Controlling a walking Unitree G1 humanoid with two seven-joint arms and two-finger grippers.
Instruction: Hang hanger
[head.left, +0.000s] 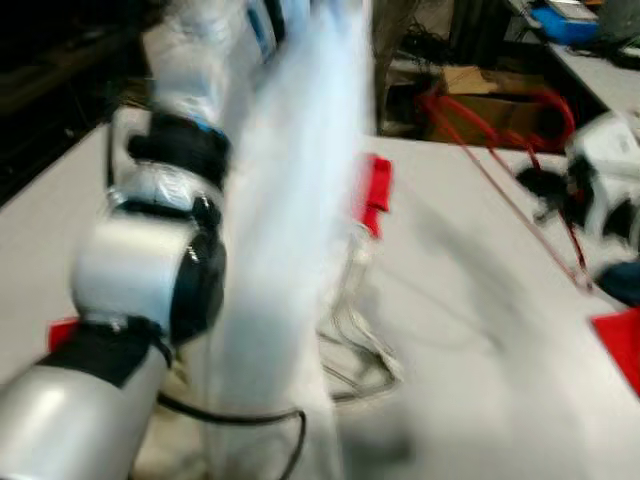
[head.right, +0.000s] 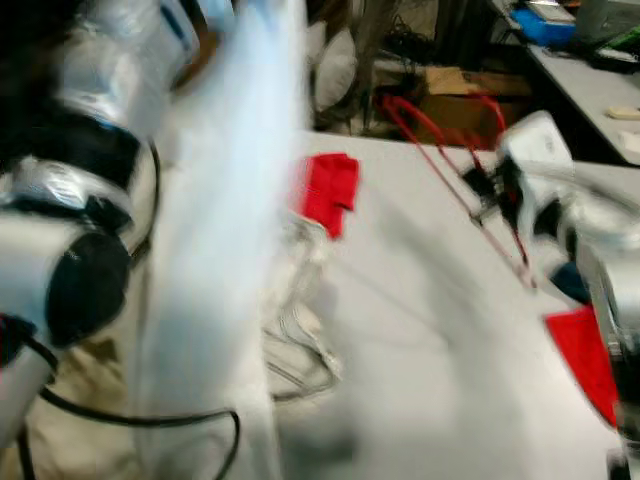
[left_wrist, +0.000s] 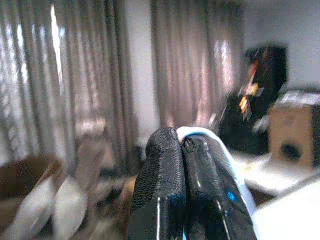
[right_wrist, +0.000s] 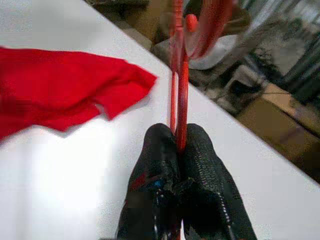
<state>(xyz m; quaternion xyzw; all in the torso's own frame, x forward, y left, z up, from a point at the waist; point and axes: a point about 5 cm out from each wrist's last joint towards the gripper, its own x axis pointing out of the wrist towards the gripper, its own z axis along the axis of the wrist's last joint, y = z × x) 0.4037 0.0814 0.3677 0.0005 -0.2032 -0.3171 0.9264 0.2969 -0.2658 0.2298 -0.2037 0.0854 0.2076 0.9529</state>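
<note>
Two grips are on, and nothing is hung yet. My right gripper (right_wrist: 177, 150) has its fingers squeezed together on the thin bar of the red hanger (head.right: 470, 190), which rises straight out from between the fingertips toward twelve o'clock in my right wrist view, its hook curling at the far end. From my head, that hanger slants over the white table (head.left: 450, 300) at about two o'clock, with the right arm low on the right side.

My left gripper (left_wrist: 182, 150) is raised high, fingers pressed together on the edge of a pale blue-white garment (head.left: 285, 230) that streams down as a blurred sheet at about eleven o'clock. Beyond those fingers I make out curtains (left_wrist: 90, 75), and I cannot see any rail to hang on.

So I judge the pick-up done; still to come are getting the garment onto the hanger, if that is wanted, and finding a place for the hook.

A red cloth (head.left: 375, 190) lies on the table near twelve o'clock, another red cloth (right_wrist: 60, 85) sits just beside my right fingers, and a crumpled beige garment rests near the centre.
</note>
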